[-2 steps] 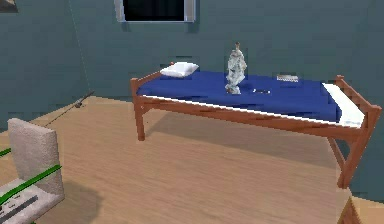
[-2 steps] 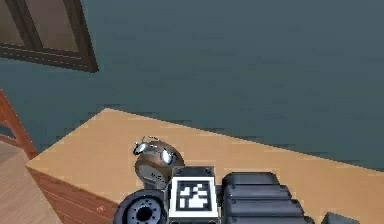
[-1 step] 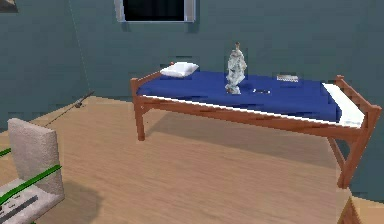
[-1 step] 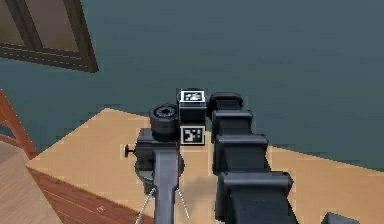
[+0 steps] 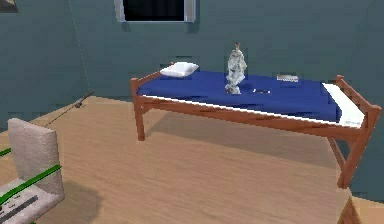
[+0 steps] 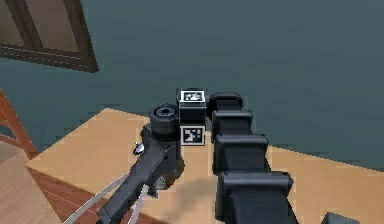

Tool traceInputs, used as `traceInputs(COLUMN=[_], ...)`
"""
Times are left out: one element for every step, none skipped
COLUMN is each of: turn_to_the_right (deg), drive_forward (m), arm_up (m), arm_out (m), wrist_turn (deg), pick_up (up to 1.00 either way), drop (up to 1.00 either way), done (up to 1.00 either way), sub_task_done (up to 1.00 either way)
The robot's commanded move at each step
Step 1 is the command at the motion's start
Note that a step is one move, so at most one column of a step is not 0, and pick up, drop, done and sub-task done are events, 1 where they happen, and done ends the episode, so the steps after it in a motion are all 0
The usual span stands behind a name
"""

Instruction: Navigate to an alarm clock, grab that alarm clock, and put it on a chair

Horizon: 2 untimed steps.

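A statue (image 5: 235, 70) stands on the bed (image 5: 290, 100) at one o'clock, with a chair (image 5: 35, 165) at eight. I cannot tell whether the pincer (image 6: 120, 198) grasps anything.

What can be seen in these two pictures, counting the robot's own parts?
bed: one, red-brown wooden frame with blue cover, along the far wall
pillow: one, white, at the bed's left end
statue: one, pale grey, upright mid-bed
small things: two, greyish, on the bed right of the statue, too small to name
chair: one, beige, forward view's lower left
window: one, dark, above the bed
arm: one, dark, from the arm side view's bottom edge
gripper: one, dark, left of the arm's end
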Motion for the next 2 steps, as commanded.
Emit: traceInputs(turn_to_the_right=[0.0, 0.0], drive_forward=[0.0, 0.0], arm_up=[0.0, 0.0], arm_out=[0.0, 0.0], wrist_turn=[45.0, 45.0], pick_up=[0.0, 0.0], drop=[0.0, 0.0], done=[0.0, 0.0], sub_task_done=[0.0, 0.0])
